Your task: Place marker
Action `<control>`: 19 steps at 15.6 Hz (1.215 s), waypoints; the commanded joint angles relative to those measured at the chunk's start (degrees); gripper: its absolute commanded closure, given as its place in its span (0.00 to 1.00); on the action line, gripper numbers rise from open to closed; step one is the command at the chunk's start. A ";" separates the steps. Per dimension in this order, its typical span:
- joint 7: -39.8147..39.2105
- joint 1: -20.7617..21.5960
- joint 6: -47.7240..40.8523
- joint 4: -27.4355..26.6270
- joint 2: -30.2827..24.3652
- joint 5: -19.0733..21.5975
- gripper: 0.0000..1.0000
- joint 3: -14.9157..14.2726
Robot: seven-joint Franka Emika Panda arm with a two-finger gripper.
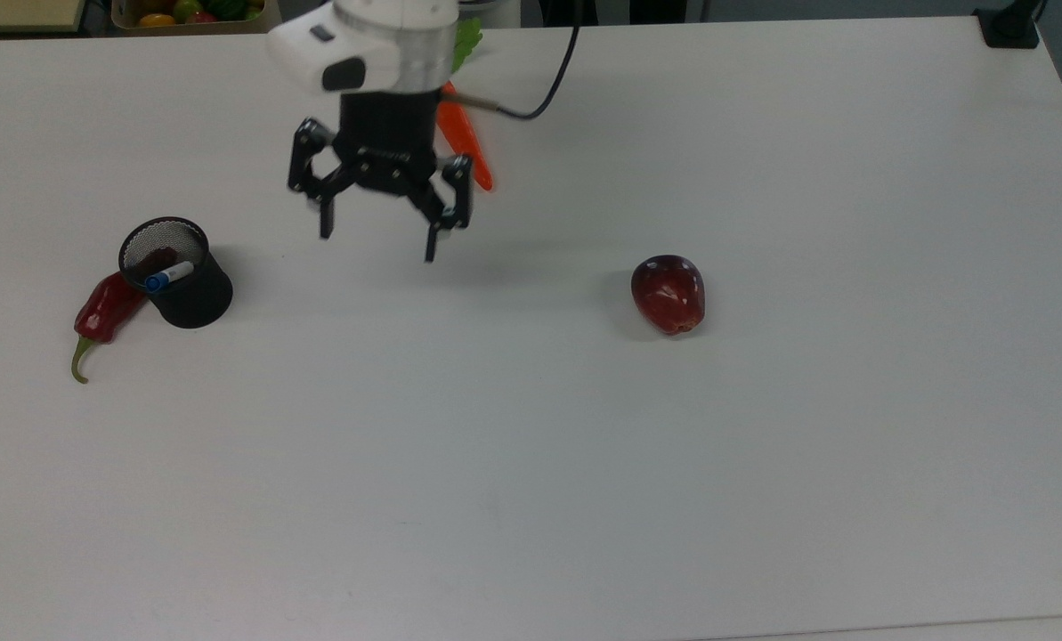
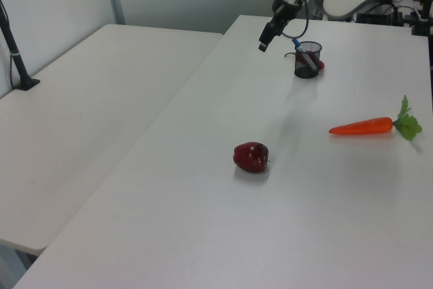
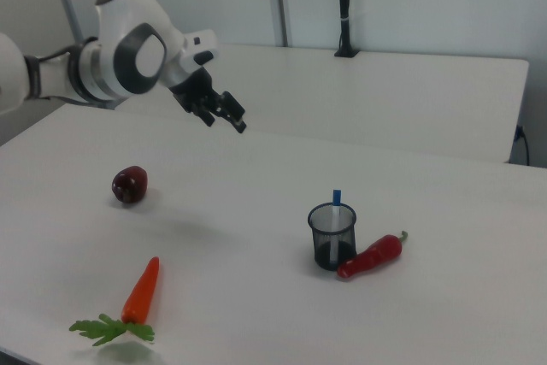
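Note:
The marker [image 1: 167, 273] is white with a blue cap and leans inside a black mesh cup [image 1: 188, 301] at the top view's left. In the right view the marker's blue end [image 3: 336, 198] sticks up above the cup [image 3: 332, 238]. In the left view the marker [image 2: 302, 53] also stands in the cup [image 2: 308, 67]. My gripper [image 1: 376, 245] hangs open and empty above the table, well to the top view's right of the cup. It shows in the air in the left view [image 2: 264, 37] and in the right view [image 3: 224, 117].
A red chili [image 1: 103, 312] lies against the cup. An orange carrot [image 1: 470, 158] lies partly behind my gripper. A dark red apple [image 1: 668, 294] sits mid-table. A box of fruit [image 1: 188, 11] is at the far edge and a black clamp [image 1: 1011, 27] at the corner.

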 commanded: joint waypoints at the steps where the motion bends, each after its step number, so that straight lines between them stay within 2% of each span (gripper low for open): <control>1: -1.00 1.75 -8.66 -1.26 -6.22 3.69 0.00 -0.36; 5: -6.70 1.75 -18.76 -1.26 -11.15 6.95 0.00 -0.45; 10: -14.63 1.23 -33.01 -1.26 -15.11 7.66 0.00 -0.97; 13: -14.72 1.05 -37.06 -1.00 -15.55 7.66 0.00 -1.41; 15: -15.24 0.96 -39.43 1.62 -15.03 7.66 0.00 -1.50; 19: -15.51 0.70 -40.14 3.04 -14.41 8.27 0.00 -1.50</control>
